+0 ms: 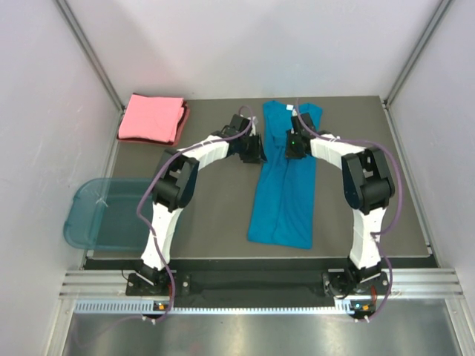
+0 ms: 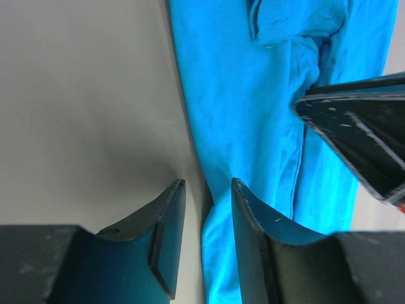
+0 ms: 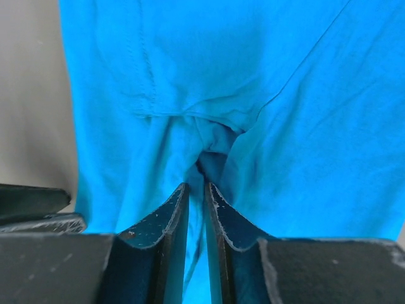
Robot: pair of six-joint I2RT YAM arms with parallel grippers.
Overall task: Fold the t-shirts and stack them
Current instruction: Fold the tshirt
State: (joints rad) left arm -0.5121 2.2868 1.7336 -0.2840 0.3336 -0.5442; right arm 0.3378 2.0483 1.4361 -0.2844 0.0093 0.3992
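The teal-blue t-shirt (image 1: 284, 204) lies as a long narrow strip, folded lengthwise, running from the mat's back to its front. My left gripper (image 1: 256, 154) is at the strip's left edge. In the left wrist view it (image 2: 205, 183) is open, with the shirt's edge (image 2: 253, 114) between the fingers. My right gripper (image 1: 294, 147) is on the strip's upper part. In the right wrist view it (image 3: 197, 187) is shut on a bunched fold of the teal shirt (image 3: 221, 63). The salmon-pink t-shirt (image 1: 152, 119) lies folded at the back left corner.
A translucent blue plastic tub (image 1: 104, 211) sits on the mat's front left part. The dark mat (image 1: 215, 215) has a raised frame around it, and white walls close in on three sides. The right gripper's finger (image 2: 361, 139) shows in the left wrist view.
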